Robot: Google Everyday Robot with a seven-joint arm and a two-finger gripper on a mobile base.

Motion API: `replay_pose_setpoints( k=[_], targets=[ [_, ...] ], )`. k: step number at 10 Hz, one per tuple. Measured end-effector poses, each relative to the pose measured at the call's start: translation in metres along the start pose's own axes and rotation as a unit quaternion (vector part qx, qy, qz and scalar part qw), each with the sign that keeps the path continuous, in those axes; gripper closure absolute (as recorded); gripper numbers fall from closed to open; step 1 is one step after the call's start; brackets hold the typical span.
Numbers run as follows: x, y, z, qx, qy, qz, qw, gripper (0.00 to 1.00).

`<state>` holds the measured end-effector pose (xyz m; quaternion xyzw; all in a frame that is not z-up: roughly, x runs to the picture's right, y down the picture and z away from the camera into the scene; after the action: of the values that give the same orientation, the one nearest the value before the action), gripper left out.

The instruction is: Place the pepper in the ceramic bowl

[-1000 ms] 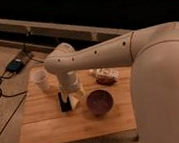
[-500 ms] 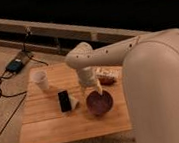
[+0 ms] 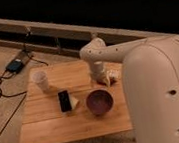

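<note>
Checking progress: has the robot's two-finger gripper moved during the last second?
Yes. The gripper has swung rightward in the picture, from left of the round dark maroon ceramic bowl to just behind it.

Gripper (image 3: 103, 80) at table (image 3: 50, 123) far side, beyond ceramic bowl (image 3: 100, 103); pepper poss. hidden in it; arm (image 3: 156, 86) cut by edge.

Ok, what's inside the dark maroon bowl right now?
The ceramic bowl shows only its glossy dark inside. No pepper can be made out there, though a dark piece could blend in. Nothing covers it: the gripper hangs just behind it, above the table.
</note>
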<state>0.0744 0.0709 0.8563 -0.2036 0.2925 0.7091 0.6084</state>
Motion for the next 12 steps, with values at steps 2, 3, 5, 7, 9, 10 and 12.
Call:
replay_pose_setpoints(
  k=[2, 3, 5, 7, 9, 10, 12],
  targets=[
    [-0.015, -0.012, 0.012, -0.012, -0.004, -0.012, 0.9998, 0.35],
    [-0.021, -0.018, 0.02, -0.018, -0.001, -0.025, 0.9995, 0.35],
    [-0.03, -0.018, 0.031, -0.03, 0.004, -0.072, 0.9969, 0.35],
    [-0.034, -0.013, 0.037, -0.03, 0.011, -0.12, 0.9922, 0.35],
    [-0.041, -0.009, 0.043, -0.023, 0.018, -0.177, 0.9837, 0.35],
    [-0.045, -0.011, 0.046, -0.017, 0.022, -0.2, 0.9795, 0.35],
    [-0.055, -0.016, 0.051, -0.007, 0.024, -0.225, 0.9741, 0.35]
  ],
)
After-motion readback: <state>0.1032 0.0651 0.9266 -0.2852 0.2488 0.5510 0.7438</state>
